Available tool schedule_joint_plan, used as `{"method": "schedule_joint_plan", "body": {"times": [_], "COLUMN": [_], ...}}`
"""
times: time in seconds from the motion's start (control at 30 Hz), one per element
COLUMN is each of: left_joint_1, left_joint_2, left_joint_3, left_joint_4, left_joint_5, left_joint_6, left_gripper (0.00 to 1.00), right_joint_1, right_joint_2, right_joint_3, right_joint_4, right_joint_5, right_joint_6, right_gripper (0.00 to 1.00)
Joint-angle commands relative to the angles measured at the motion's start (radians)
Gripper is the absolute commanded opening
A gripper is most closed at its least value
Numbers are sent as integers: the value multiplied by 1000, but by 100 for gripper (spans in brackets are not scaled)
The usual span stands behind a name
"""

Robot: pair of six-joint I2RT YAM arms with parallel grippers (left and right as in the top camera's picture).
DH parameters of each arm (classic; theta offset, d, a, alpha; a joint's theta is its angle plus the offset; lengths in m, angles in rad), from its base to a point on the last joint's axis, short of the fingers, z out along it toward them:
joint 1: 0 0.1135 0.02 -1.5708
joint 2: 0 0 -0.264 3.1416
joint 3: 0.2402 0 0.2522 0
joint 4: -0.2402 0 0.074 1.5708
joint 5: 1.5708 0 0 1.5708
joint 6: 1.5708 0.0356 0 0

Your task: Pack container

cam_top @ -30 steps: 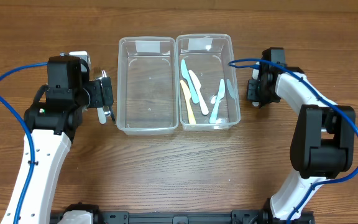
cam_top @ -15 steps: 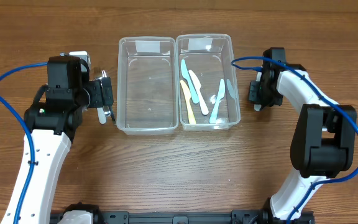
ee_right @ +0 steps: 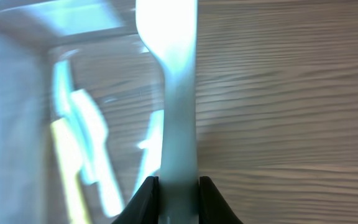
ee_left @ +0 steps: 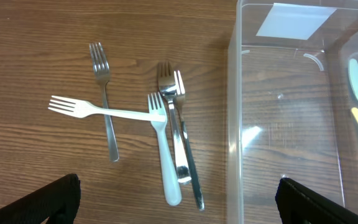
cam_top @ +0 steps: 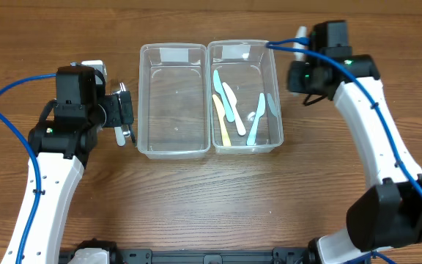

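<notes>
Two clear plastic containers stand side by side. The left container (cam_top: pixel 146 103) is empty and also shows in the left wrist view (ee_left: pixel 232 124). The right container (cam_top: pixel 275 88) holds several pale plastic knives (cam_top: pixel 233 110). My right gripper (cam_top: pixel 301 51) is shut on a pale plastic utensil (ee_right: pixel 176 93), holding it above the table just beside the right container's far right corner; the fingers (ee_right: pixel 178 182) clamp its handle. My left gripper (cam_top: pixel 125 117) is open (ee_left: pixel 178 183) above a group of forks (ee_left: pixel 169 137) lying left of the left container.
The forks are both metal and white plastic; some cross each other (ee_left: pixel 104 111). Blue cables loop from both arms. Bare wood table lies in front of the containers (cam_top: pixel 211 198). The right wrist view is blurred, with the right container (ee_right: pixel 17 93) at its left.
My right arm has risen from the table right of the container and swung toward the container's far right corner, with the pale utensil in its fingers. The left arm has not moved.
</notes>
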Motion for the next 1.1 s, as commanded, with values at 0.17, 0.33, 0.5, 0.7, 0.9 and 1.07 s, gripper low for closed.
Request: {"method": "schedule_joint_plan", "body": {"times": [0.17, 0.33, 0.5, 0.7, 0.9, 1.07], "left_joint_1": [4, 4, 4, 4, 4, 4], "left_joint_2": [5, 5, 5, 5, 6, 19], "left_joint_3": [26, 26, 26, 26, 25, 25], "left_joint_4": [2, 2, 2, 5, -45, -60], "left_joint_5": [15, 15, 15, 68, 492, 346], "left_joint_6": [18, 18, 18, 6, -38, -140], "left_gripper": [100, 100, 100, 100, 100, 100], "right_joint_1": [197, 249, 241, 131, -123, -278], "right_joint_2": [58, 72, 46, -43, -92, -92], "right_joint_3": [-77, -102, -1, 172, 219, 200], "right_joint_4": [6, 45, -3, -24, -38, -90], "right_joint_5": [-37, -32, 22, 28, 20, 16], "right_joint_6": [58, 47, 41, 109, 223, 230], "right_gripper": [4, 55, 66, 86, 97, 100]}}
